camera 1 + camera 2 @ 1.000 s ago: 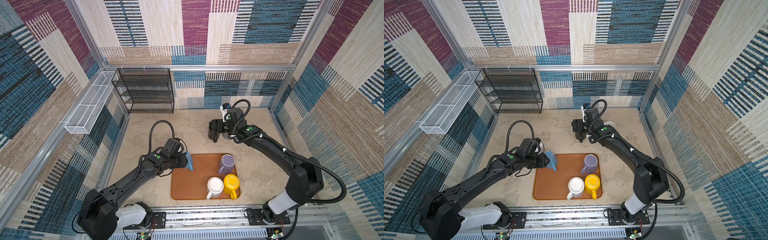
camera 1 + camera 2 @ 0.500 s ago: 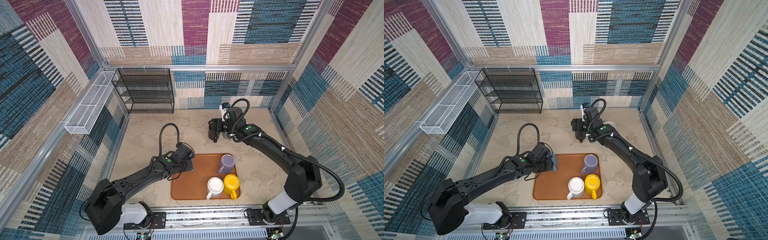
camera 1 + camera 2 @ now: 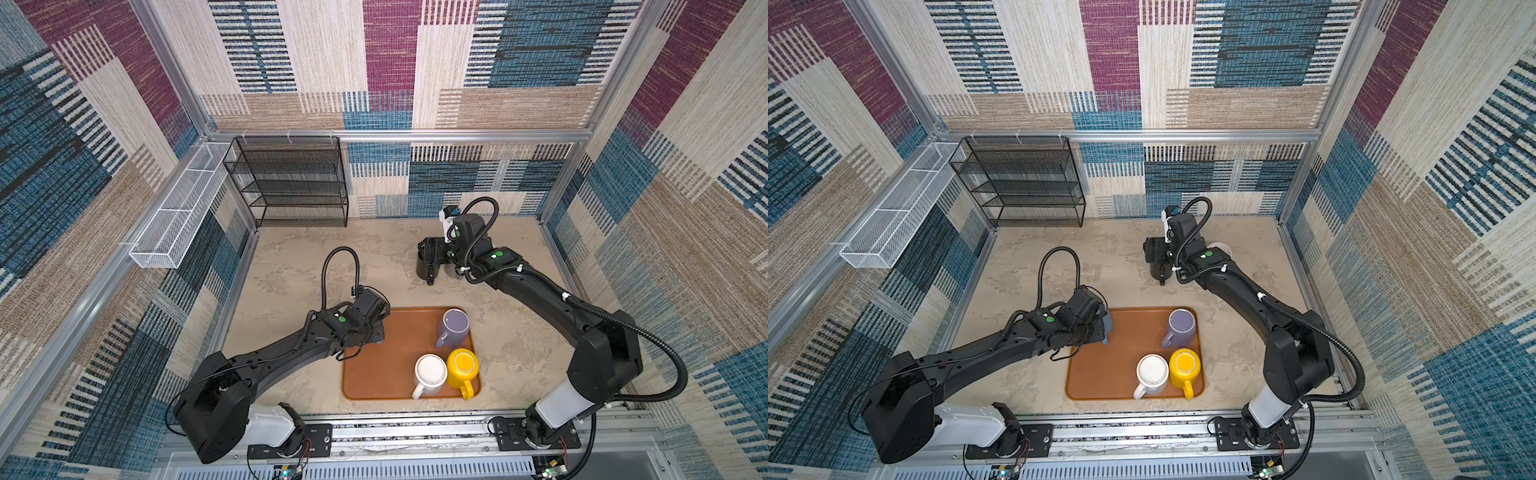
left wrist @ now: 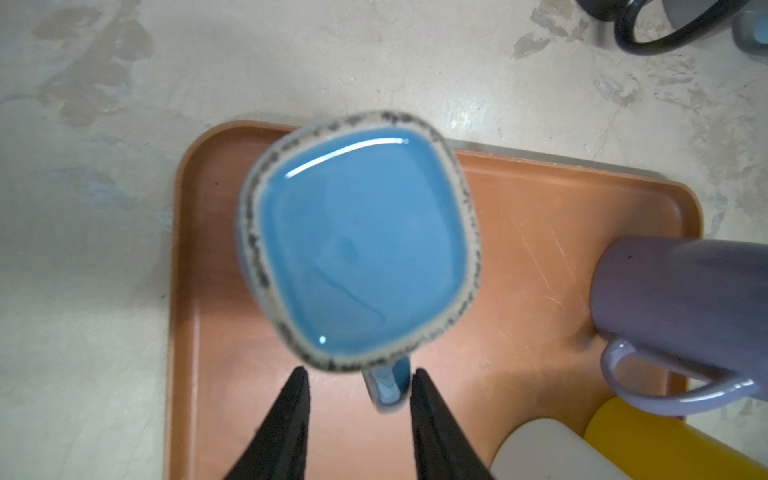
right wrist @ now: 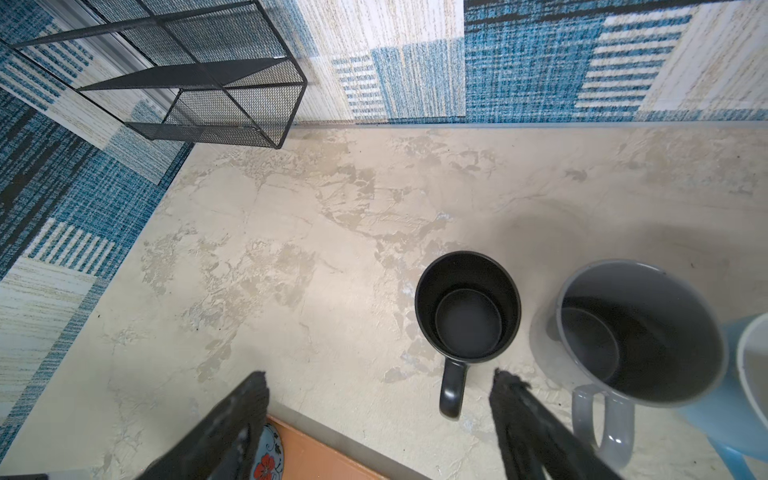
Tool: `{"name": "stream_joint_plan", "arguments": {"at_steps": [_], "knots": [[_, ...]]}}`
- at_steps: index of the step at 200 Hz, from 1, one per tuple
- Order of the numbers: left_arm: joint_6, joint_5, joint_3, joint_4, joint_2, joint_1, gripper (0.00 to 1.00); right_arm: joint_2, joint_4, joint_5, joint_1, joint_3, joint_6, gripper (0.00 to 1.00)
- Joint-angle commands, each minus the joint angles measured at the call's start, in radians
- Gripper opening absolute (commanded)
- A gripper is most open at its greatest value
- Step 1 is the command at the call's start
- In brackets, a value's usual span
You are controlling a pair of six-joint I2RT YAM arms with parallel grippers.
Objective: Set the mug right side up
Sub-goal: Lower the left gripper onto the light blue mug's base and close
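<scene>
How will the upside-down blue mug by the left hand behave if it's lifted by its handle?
Likely rigid and fairly heavy for its size: the blue mug looks like thick glazed ceramic. The glossy glaze suggests a slippery handle, and an off-centre grip there would probably let it swing. Its squarish body is unlikely to roll, but it may chip if dropped on the tray.

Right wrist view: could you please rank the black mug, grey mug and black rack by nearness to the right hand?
1. Black mug, just ahead of the right hand.
2. Grey mug, beside it.
3. Black rack, by the wall.
</scene>
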Motion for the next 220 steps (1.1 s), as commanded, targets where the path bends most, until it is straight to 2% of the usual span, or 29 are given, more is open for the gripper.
{"name": "stream_joint_plan", "arguments": {"at_steps": [1,54,84,140,174,220], "knots": [[0.044,-0.045,0.006,-0.101,-0.024,0.008,0.37,-0.002,0.014,0.001,0.0,0.003,-0.003,0.86],[0.136,0.071,0.098,-0.199,0.008,0.027,0.36,-0.012,0.021,0.002,0.0,-0.009,0.002,0.86],[0.142,0.133,0.128,-0.154,0.023,0.027,0.36,-0.017,0.018,0.008,0.0,-0.01,0.0,0.86],[0.134,0.089,0.175,-0.146,0.111,0.032,0.35,-0.03,0.018,0.019,-0.008,-0.024,-0.007,0.86],[0.149,0.099,0.263,-0.248,0.211,0.038,0.32,-0.02,0.015,0.007,-0.01,-0.017,-0.007,0.86],[0.174,0.092,0.277,-0.32,0.23,0.054,0.31,-0.02,0.018,0.008,-0.012,-0.02,-0.005,0.86]]}}
